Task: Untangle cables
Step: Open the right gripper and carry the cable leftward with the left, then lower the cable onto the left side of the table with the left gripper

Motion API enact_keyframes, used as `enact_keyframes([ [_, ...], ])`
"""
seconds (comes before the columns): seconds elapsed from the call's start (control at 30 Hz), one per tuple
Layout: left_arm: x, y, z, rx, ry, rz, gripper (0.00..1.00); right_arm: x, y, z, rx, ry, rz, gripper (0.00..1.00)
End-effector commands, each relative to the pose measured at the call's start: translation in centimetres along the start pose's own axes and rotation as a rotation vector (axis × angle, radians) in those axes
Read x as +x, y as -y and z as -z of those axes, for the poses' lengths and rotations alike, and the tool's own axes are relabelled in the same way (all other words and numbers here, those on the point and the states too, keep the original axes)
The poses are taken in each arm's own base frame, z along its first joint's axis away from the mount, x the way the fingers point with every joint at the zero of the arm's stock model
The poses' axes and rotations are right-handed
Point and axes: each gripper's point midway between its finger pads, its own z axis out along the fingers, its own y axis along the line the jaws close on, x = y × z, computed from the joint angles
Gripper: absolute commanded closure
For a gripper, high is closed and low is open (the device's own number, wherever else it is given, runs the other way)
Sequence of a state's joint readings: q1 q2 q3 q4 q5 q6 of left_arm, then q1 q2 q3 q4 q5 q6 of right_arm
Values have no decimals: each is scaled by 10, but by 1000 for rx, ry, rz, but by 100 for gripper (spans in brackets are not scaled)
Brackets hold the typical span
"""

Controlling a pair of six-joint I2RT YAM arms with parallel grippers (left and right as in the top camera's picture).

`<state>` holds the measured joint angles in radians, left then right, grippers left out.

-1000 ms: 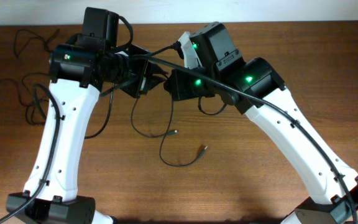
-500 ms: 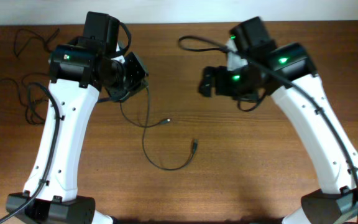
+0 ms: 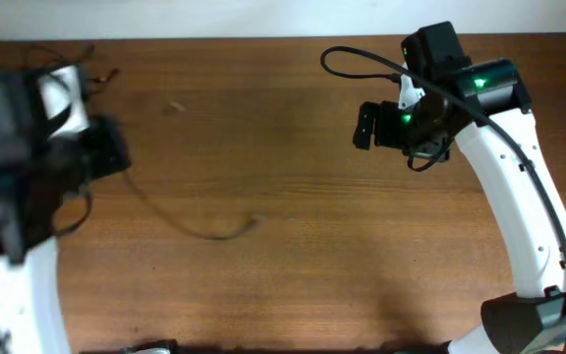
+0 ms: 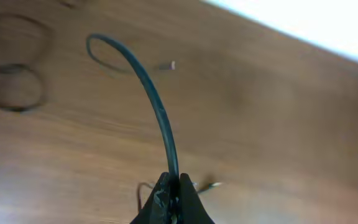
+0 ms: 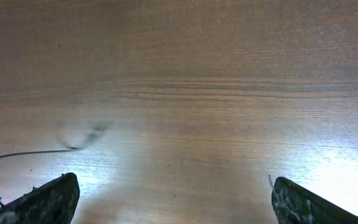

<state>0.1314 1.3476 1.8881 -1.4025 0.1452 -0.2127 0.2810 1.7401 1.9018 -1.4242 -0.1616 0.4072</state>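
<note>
The left gripper (image 4: 174, 190) is clenched on 1 thin black cable (image 4: 157, 106), with its 2 jaws pressed together around the cord. From the grip, the cable runs away in an arc, curls over, and ends in a small pale-tipped plug end (image 4: 171, 64). In the overhead view the left arm is blurred at the left edge, and the cable's slack trails rightward across the brown wooden table (image 3: 293, 285). Blurred dark loops (image 4: 16, 87) lie on the table nearby. The right gripper (image 5: 173, 186) is released, with fingers (image 5: 48, 199) spread wide and nothing between them, well apart from the left gripper.
</note>
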Motion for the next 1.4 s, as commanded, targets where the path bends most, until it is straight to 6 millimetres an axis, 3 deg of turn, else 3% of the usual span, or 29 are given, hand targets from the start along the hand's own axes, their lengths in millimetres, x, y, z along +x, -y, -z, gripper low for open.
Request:
enact_keyframes([
  [0.0, -3, -12, 20, 7, 51, 28, 100, -6, 3, -10, 22, -8, 6, 2],
  [0.07, -2, -5, 20, 49, 45, 6, 100, -6, 3, -12, 24, -13, 5, 2],
  [0.13, 1, 32, 26, 262, 49, -201, 100, -6, 3, -13, 25, -15, 5, 2],
  [0.17, 3, 39, 28, 308, 53, -259, 100, -6, 3, -13, 25, -15, 5, 2],
  [0.37, 2, 38, 23, 297, 76, -469, 100, -6, 3, -13, 25, -15, 4, 2],
  [0.77, 2, 24, 5, 252, 5, -369, 100, -6, 3, -13, 25, -15, 5, 2],
  [0.9, -4, -7, 7, 182, 2, -133, 100, -6, 3, -13, 25, -15, 4, 2],
  [1.03, -6, -58, 3, 82, -22, 103, 100, -6, 3, -13, 25, -15, 4, 2],
  [1.2, 2, -107, -9, 4, -88, 250, 100, -6, 3, -13, 25, -15, 5, 2],
  [1.37, 4, -141, -17, -37, -110, 350, 100, -6, 3, -13, 25, -15, 4, 2],
])
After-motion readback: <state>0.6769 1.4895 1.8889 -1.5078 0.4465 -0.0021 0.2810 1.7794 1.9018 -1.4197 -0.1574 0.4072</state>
